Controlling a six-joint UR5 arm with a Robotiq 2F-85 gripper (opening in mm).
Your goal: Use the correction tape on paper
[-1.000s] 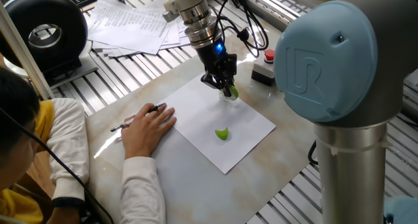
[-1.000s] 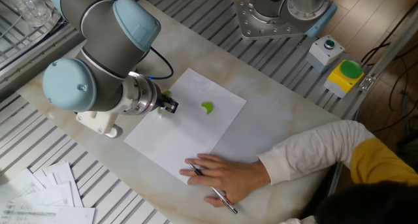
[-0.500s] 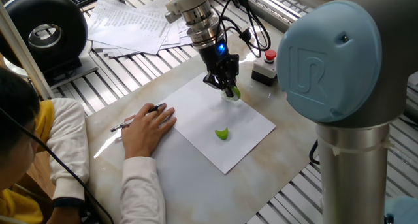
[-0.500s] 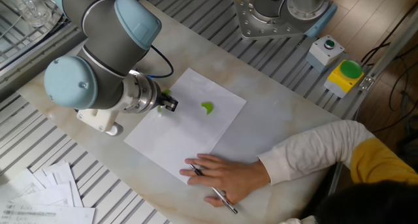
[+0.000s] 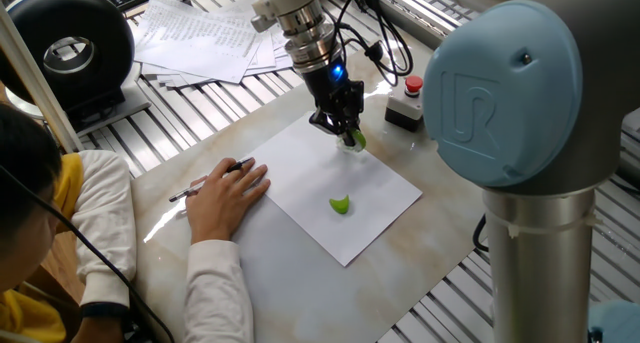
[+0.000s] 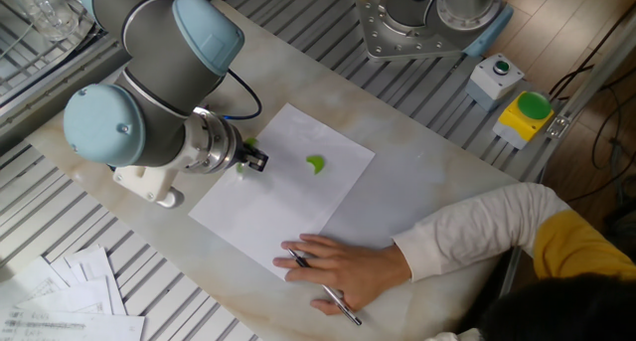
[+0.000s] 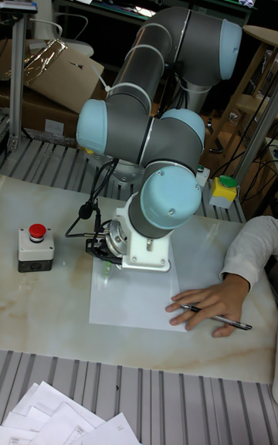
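The white paper (image 5: pixel 300 183) (image 6: pixel 268 207) (image 7: pixel 127 294) lies flat on the marble table. My gripper (image 5: pixel 349 133) (image 6: pixel 252 160) (image 7: pixel 99 249) points down at the paper's edge nearest the red button box. It is shut on a small green correction tape (image 5: pixel 357 140) (image 6: pixel 244 144), whose tip is at the sheet; I cannot tell whether it touches. A separate small green piece (image 5: pixel 341 205) (image 6: pixel 315 163) lies on the paper, apart from the gripper. A person's hand (image 5: pixel 226 193) (image 6: pixel 338 266) (image 7: pixel 207 302) presses on the opposite edge.
The hand has a pen (image 6: pixel 333 299) under it. A fanned stack of printed sheets (image 5: pixel 200 38) (image 6: pixel 60 301) lies off to one side. A red button box (image 5: pixel 404 105) (image 7: pixel 35 247), a yellow box with green button (image 6: pixel 527 112) and a black round device (image 5: pixel 70 48) stand around.
The gripper with the correction tape has shifted only very slightly at the paper's edge. The hand, the paper and the loose green piece have not moved.
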